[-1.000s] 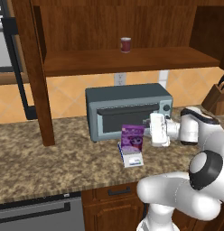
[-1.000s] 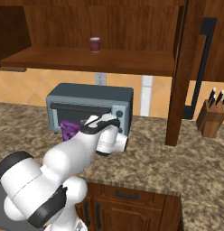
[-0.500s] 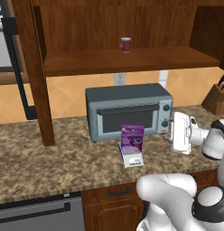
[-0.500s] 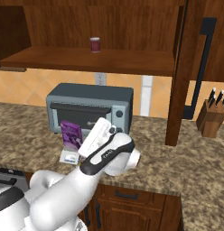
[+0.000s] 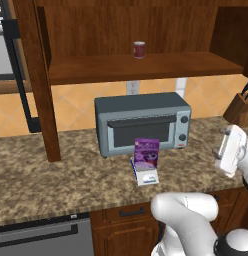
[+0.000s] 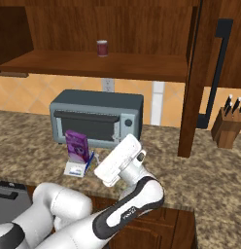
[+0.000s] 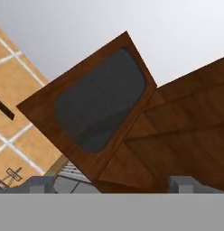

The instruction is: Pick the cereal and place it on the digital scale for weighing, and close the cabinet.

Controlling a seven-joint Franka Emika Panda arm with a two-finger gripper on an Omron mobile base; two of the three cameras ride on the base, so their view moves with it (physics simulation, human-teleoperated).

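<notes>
In the left base view the arm rose from the bottom right of the frame, bent sharply at a white elbow, and carried its hand out to the right edge, where the gripper (image 5: 227,150) hung over the granite counter (image 5: 56,175), well apart from the boxes at centre. In the right base view the same arm swept up from the lower left, its dark-banded forearm angled toward the middle, the white hand tilted up and to the right. In the hand view the gripper (image 7: 111,182) looked up at a door of the cabinet (image 7: 93,106), and its grey fingertips (image 7: 39,182) stood far apart near the bottom corners, the claw wide and holding nothing.

The cereal (image 5: 146,154) stood upright on the digital scale (image 5: 145,175), just in front of the toaster oven (image 5: 142,122), in the centre of the frame. The cabinet (image 5: 126,70) remained open, its doors swung out at the left and right edges, with a dark red mug (image 5: 139,49) on its shelf at upper centre. A knife block (image 6: 225,127) sat at right.
</notes>
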